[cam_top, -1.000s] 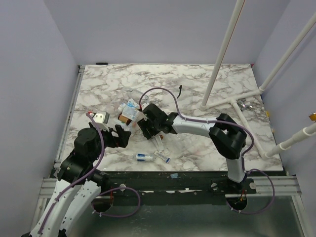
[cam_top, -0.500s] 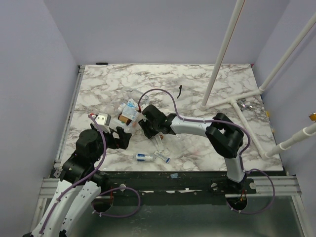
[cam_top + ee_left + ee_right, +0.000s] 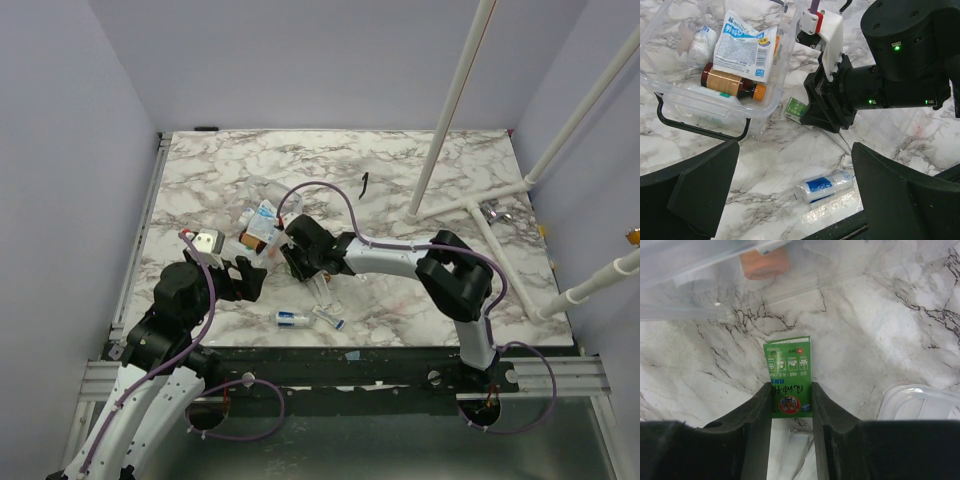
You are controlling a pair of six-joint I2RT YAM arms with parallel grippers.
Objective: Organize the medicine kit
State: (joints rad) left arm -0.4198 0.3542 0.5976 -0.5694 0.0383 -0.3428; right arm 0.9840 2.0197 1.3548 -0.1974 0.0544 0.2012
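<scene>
The counter (image 3: pixel 400 170) is white marble veined in grey and brown. The medicine kit (image 3: pixel 777 70) is clear plastic with a black handle. Inside it are a brown bottle (image 3: pixel 732 85) with an orange cap and a blue-and-white sachet (image 3: pixel 742 45). The green packet (image 3: pixel 789 365) carries white print. The right hand (image 3: pixel 790 392) is black.

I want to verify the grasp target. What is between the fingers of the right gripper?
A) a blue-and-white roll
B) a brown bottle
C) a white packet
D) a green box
D: in the right wrist view, the green box lies on the marble between the two fingers of the right gripper.
</scene>
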